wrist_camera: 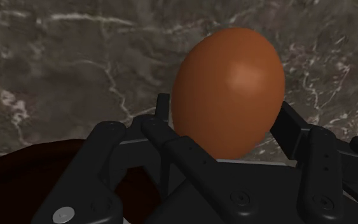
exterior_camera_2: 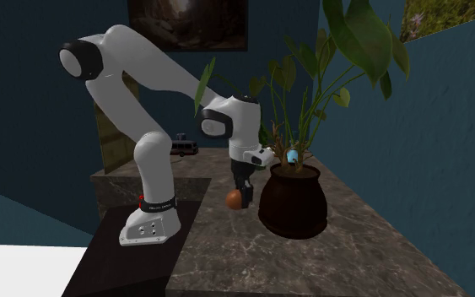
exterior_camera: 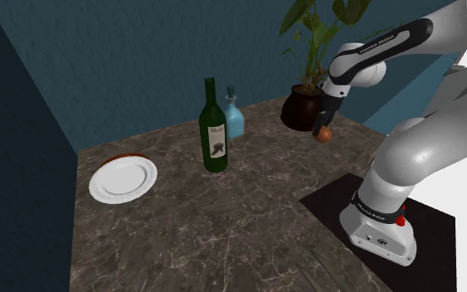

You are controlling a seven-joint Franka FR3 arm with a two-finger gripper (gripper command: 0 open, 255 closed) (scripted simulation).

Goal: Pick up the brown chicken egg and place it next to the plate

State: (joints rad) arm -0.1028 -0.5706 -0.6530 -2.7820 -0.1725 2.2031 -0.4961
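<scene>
Holding brown egg (exterior_camera: 325, 134) clamped between jaws, seemingly just off worktop (exterior_camera: 248, 216) by plant pot (exterior_camera: 300, 108); pickup done, not yet carried to plate (exterior_camera: 123, 178) near opposite edge.

In the wrist view, the lower end of the brown egg (wrist_camera: 228, 83) is covered by the gripper (wrist_camera: 226, 118) clasping it, and the dark plant pot (wrist_camera: 21, 170) is cut off at the picture's edge. In the shoulder view, the blue bottle (exterior_camera: 236, 121) is partly hidden behind the green wine bottle (exterior_camera: 214, 133), whose label is too small to be read; the upper leaves of the plant (exterior_camera: 316, 25) are cropped by the top edge.
</scene>
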